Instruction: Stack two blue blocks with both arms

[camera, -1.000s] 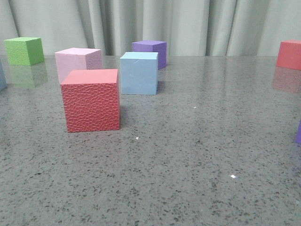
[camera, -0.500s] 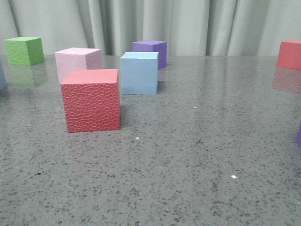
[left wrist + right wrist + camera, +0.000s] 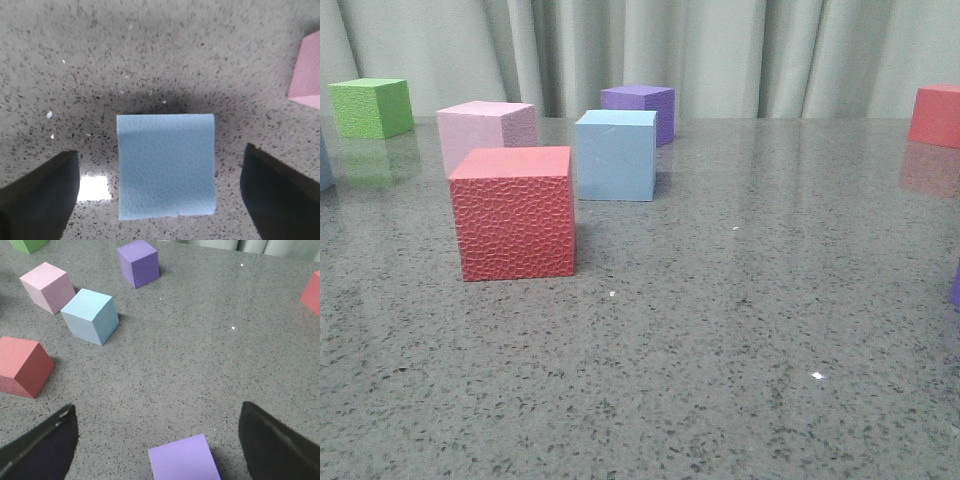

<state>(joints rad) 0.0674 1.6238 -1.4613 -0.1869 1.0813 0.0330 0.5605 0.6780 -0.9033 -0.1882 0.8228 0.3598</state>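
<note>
One pale blue block (image 3: 615, 155) stands on the grey table (image 3: 740, 330) behind the red cube (image 3: 512, 212). It also shows in the right wrist view (image 3: 91, 315). A second pale blue block (image 3: 166, 165) lies on the table below the wide-apart black fingers of my left gripper (image 3: 161, 165), which is open and clear of it on both sides. A blue sliver at the front view's left edge (image 3: 323, 160) may be this block. My right gripper (image 3: 159, 412) is open and empty above the table, far from the blue block. Neither gripper shows in the front view.
A pink cube (image 3: 485, 132), a purple cube (image 3: 640, 108) and a green cube (image 3: 370, 107) stand near the back. Another red cube (image 3: 935, 115) is at the far right. A second purple cube (image 3: 184, 460) sits below my right gripper. A pink cube (image 3: 307, 70) is near the left gripper.
</note>
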